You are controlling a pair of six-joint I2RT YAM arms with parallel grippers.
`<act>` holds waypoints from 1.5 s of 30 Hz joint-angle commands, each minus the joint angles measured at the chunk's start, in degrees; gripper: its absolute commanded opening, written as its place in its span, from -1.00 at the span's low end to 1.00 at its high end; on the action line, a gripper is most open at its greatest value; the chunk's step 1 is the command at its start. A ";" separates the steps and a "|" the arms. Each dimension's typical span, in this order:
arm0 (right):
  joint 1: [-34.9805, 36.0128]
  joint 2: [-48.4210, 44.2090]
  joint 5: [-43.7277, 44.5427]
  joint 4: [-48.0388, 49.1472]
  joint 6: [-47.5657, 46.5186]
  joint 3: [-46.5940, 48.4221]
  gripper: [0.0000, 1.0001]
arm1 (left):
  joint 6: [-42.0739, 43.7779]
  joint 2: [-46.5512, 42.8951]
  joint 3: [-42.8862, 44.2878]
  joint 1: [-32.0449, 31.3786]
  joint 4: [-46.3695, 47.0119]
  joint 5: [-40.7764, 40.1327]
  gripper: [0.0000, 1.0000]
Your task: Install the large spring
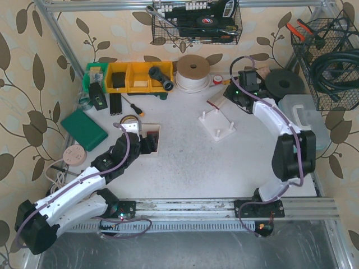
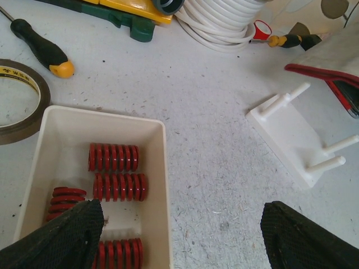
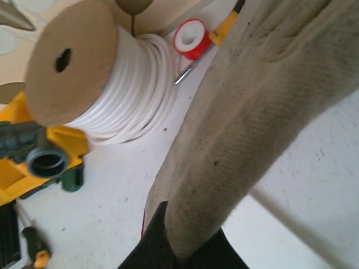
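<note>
Left wrist view: the left gripper [image 2: 182, 230] hangs with its black fingers [image 2: 64, 238] spread wide and nothing between them. One finger is over the near corner of the box [image 2: 161, 168], the other over bare table [image 2: 213, 101]. That wide stance suits coming down across a spring lying on its side.

The red springs [image 2: 119, 186] lie in the box, apart from the fingers. Two lie side by side in the middle, a shorter-looking one leans at the left wall, and another shows at the near edge, partly hidden. I judge the middle pair to be the large ones, though the angle leaves it unsure. The stand [image 2: 291, 134] sits well to the right with its pegs bare, so no spring is installed yet. It is likely where the spring goes.

The right gripper [image 3: 176, 255] is clamped on a fold of beige cloth [image 3: 252, 112], which fills most of its camera. From above it sits at the far side, beyond the stand and near the hose reel [image 1: 192, 72], probably to hold the cloth out of the working area.
</note>
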 commanded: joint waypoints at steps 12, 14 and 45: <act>-5.83 17.48 -0.26 12.38 -0.36 10.78 -1.00 | 1.82 4.44 4.06 0.40 1.72 1.60 0.62; -6.53 20.61 -2.42 12.17 -0.79 13.21 -1.00 | 1.89 4.75 4.18 0.40 1.77 1.66 0.62; -3.27 18.42 -1.20 4.89 0.43 7.38 0.75 | 1.83 7.85 5.75 0.66 1.25 1.04 0.62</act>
